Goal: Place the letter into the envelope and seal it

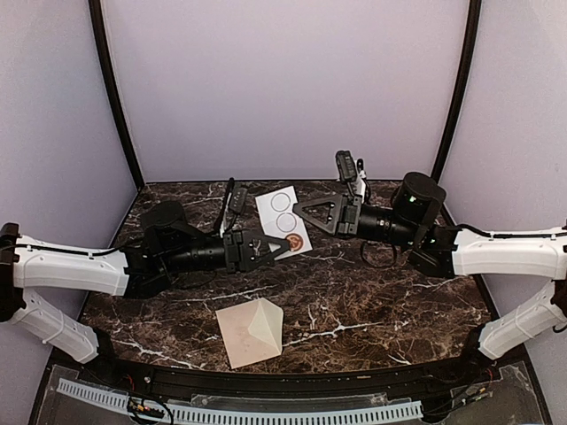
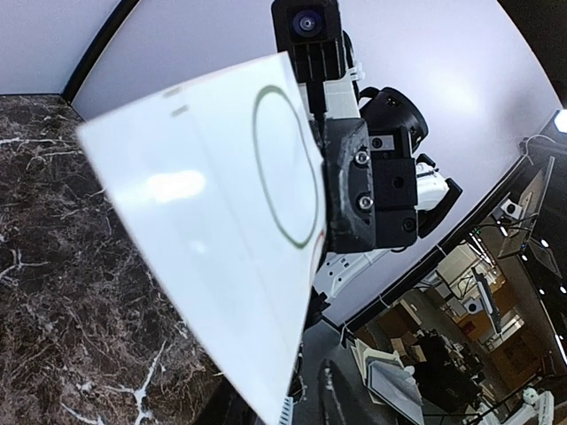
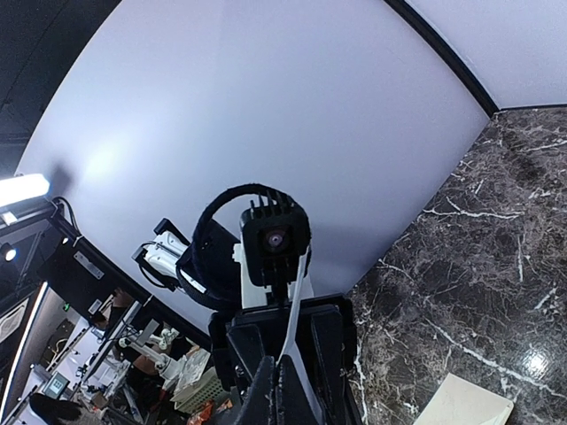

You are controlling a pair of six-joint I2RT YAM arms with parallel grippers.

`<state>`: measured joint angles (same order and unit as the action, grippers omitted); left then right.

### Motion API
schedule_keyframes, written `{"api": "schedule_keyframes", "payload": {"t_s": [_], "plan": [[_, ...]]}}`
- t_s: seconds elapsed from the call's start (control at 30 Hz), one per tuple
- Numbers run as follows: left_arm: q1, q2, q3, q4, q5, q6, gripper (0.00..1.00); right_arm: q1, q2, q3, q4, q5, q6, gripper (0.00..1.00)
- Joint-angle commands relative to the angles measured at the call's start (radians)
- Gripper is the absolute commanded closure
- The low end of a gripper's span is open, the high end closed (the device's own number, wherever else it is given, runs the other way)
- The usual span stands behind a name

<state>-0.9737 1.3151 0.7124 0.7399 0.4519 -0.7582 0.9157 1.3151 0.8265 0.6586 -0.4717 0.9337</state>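
The pinkish-tan envelope lies flat near the table's front edge, its pointed flap showing; a corner of the envelope appears in the right wrist view. The letter is the white card between my grippers. My right gripper is shut on one edge of this small white card printed with circles, holding it above the table. A red round sticker sits on the card's near end. My left gripper faces it, fingers standing on either side of the card with gaps showing.
My black wrist cameras stand up above the dark marble table. A black cable loop lies under my right arm. Lilac walls and black posts close in the back and sides.
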Motion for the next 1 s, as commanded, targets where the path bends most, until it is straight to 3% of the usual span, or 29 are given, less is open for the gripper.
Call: {"api": "schedule_keyframes", "payload": {"t_s": [0.0,0.23,0.33,0.4,0.5,0.6,0.67,0.8,0.97], "plan": [[-0.005,0.007,-0.003,0.043,0.016,-0.013,0.77,0.007,0.004,-0.01,0.047,0.014,0.007,1.0],[-0.006,-0.001,-0.009,0.035,-0.02,-0.013,0.98,0.008,0.0,-0.018,0.033,0.023,0.0,1.0],[-0.007,-0.01,-0.017,0.027,-0.042,-0.013,1.0,0.007,-0.007,-0.015,-0.022,0.038,-0.019,1.0],[-0.006,-0.023,-0.022,0.011,-0.059,-0.011,1.0,0.005,-0.023,-0.017,-0.079,0.061,-0.044,0.85],[-0.006,-0.054,-0.027,-0.053,-0.091,-0.005,1.0,-0.004,-0.074,-0.021,-0.213,0.123,-0.113,0.51],[-0.003,-0.074,-0.021,-0.131,-0.13,-0.011,1.0,-0.009,-0.141,-0.031,-0.339,0.189,-0.18,0.37],[-0.001,-0.075,-0.011,-0.199,-0.137,-0.019,1.0,-0.008,-0.164,-0.03,-0.403,0.19,-0.22,0.37],[0.008,-0.063,0.003,-0.248,-0.099,-0.038,1.0,0.01,-0.176,-0.007,-0.479,0.117,-0.284,0.46],[0.01,-0.053,0.012,-0.271,-0.044,-0.02,1.0,0.034,-0.152,0.012,-0.469,0.009,-0.316,0.52]]}}
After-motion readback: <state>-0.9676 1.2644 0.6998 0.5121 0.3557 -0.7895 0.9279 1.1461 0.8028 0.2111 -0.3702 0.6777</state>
